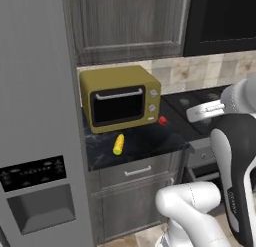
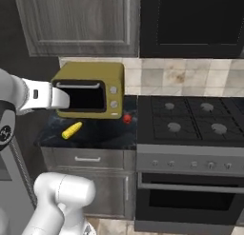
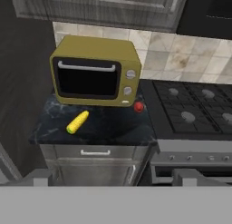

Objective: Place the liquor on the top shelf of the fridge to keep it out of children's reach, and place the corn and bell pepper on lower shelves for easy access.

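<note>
Judging by how things lie, most of the task is left. The corn [image 3: 77,122] lies on the dark table [image 3: 108,128] in front of the yellow toaster oven [image 3: 94,72], toward its left end. The pepper [image 3: 138,107] sits on the table just off the oven's front right corner, near the stove [image 3: 195,112]. Neither is shelved yet. The fridge [image 1: 35,141], left of the oven, has its door closed, so its shelves are hidden. I cannot spot the liquor; whether it is already inside I cannot tell. The pincer [image 3: 115,177] hangs released and empty, well back from the oven. Count: one corn, one pepper, one oven, one fridge.
</note>
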